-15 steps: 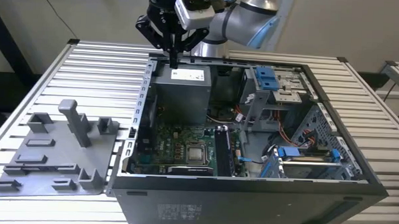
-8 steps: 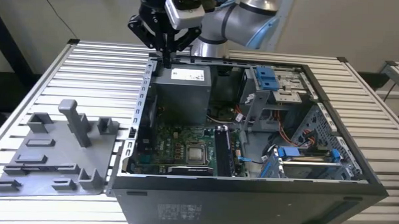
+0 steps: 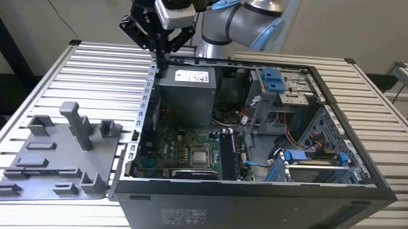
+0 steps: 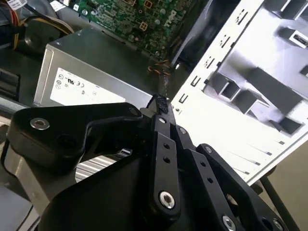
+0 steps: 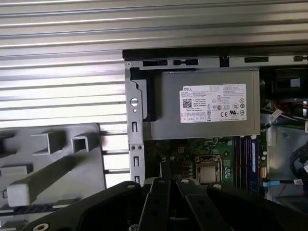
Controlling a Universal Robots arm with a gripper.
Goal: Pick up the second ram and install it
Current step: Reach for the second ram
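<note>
Item: slatted table [image 3: 97, 65], on which are carried an open computer case [image 3: 255, 198] and, at the table's corner on the exterior view's left, a grey fixture plate [image 3: 46, 165]. Plate: only grey blocks and posts are seen on it, and no stick is seen lying there. Gripper [image 3: 162, 56]: held above the case's far edge, over the corner where the power supply [image 3: 184, 93] is mounted, well apart from the plate. In the second wrist view the jaws are seen together, with nothing clamped between them. Second ram [image 3: 228, 153]: judged to be one of the dark sticks seen standing in the slots just beside the processor socket [image 3: 201, 156], on the green board [image 3: 162, 148] at the case's floor. Which stick is the second cannot be told. Status: pick-up and seating are judged done, since no stick is left on the plate, the slots are filled and the gripper is empty. Whether the stick is pressed fully home, and whether its latches are closed, cannot be told.
</note>
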